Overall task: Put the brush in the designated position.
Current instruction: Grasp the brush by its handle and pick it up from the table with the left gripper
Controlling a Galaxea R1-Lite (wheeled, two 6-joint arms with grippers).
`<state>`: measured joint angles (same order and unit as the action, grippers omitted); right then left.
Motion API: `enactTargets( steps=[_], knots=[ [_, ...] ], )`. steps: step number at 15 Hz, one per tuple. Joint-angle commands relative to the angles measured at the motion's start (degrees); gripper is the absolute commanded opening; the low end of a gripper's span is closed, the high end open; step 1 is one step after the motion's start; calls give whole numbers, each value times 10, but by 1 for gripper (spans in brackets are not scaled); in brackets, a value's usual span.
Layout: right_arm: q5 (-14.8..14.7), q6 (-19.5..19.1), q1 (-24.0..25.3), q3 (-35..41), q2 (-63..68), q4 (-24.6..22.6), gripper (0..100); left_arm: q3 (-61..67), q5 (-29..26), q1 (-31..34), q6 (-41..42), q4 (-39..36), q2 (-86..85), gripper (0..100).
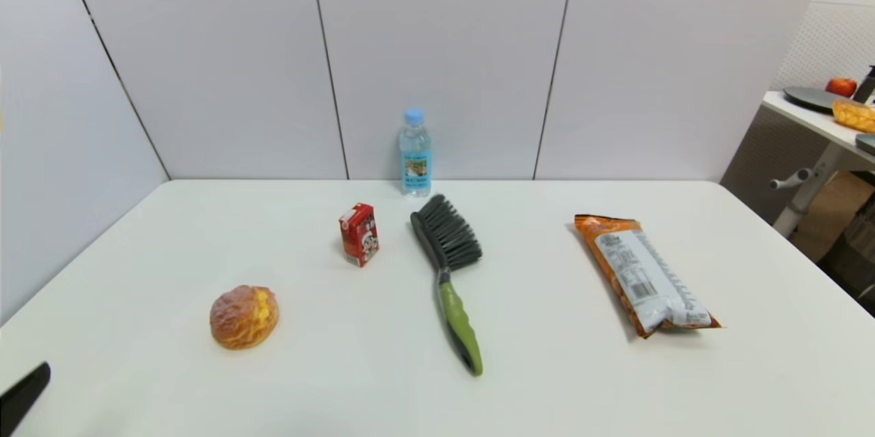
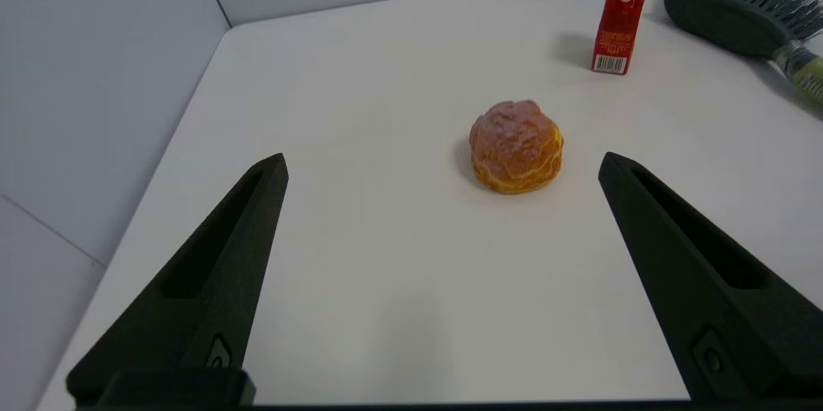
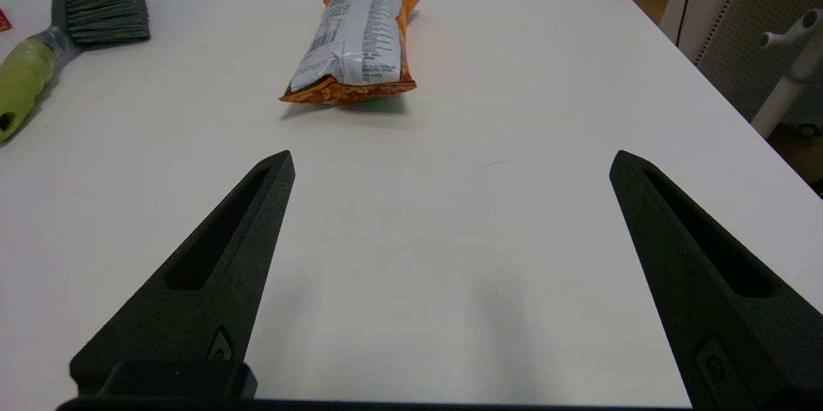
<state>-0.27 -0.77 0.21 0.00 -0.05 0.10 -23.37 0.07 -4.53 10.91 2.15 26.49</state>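
The brush lies flat at the table's middle, dark bristles toward the wall and lime-green handle toward me. Its head shows in the left wrist view, and its bristles and handle in the right wrist view. My left gripper hangs open over the near left of the table, facing a bun, with nothing between its fingers; one fingertip shows in the head view. My right gripper is open over the near right, short of a snack bag, and is out of the head view. The designated position carries no mark that I can see.
A round bun sits near left. A red drink carton stands left of the brush head, and a water bottle stands by the back wall. An orange snack bag lies on the right. The table's right edge drops off.
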Motion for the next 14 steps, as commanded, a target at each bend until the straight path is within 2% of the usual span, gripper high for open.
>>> enactTargets(
  steps=[1,5,8,11,14],
  knots=[
    [0,0,1,1,0,0,100,-365,2,-220,56,138,306,100],
    [0,0,1,1,0,0,100,-523,5,-369,57,255,409,100],
    [0,0,0,1,0,0,100,-570,4,-458,72,269,465,100],
    [0,0,1,1,0,0,100,-671,0,-493,108,266,571,100],
    [0,0,0,1,0,0,100,-801,1,-496,100,269,697,100]
  ],
)
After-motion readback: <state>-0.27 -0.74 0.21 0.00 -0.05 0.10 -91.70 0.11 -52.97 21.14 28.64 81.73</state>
